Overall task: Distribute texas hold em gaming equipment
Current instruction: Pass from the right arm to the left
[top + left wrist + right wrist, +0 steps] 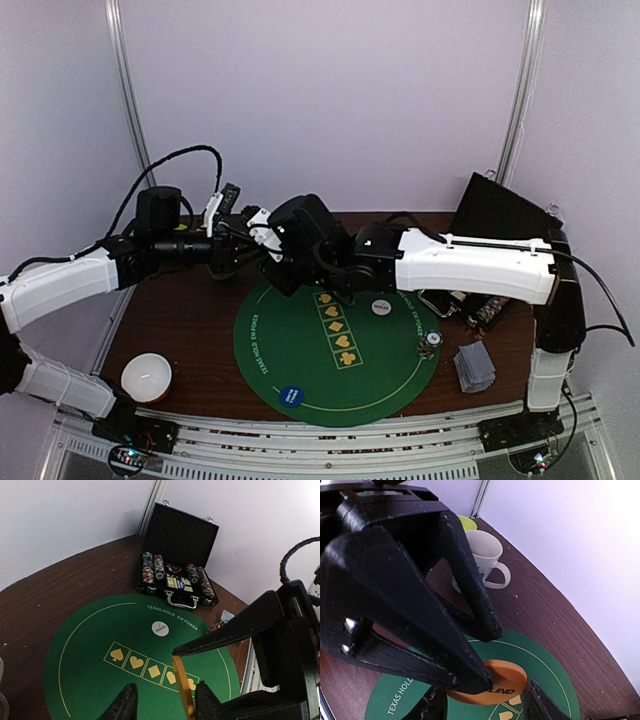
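An orange button disc (pixel 500 680) marked BLIND hangs above the green mat (pixel 300 350), with my right gripper (pixel 486 705) shut on its edges. Seen edge-on in the left wrist view, the disc (pixel 184 687) stands between the fingers of my left gripper (pixel 165 702). It lies close to the right-hand finger, with a clear gap to the other, so that gripper is open. A white dealer button (pixel 380 307) and a blue button (pixel 291 396) lie on the mat. A small chip stack (pixel 430 342) sits at its right edge, beside the pile of cards (pixel 475 365).
An open black case (pixel 177 575) with rows of chips stands at the back right. A white mug (pixel 482 560) and a green bowl (pixel 465 522) are at the far left. A white bowl (pixel 147 376) sits near the front left.
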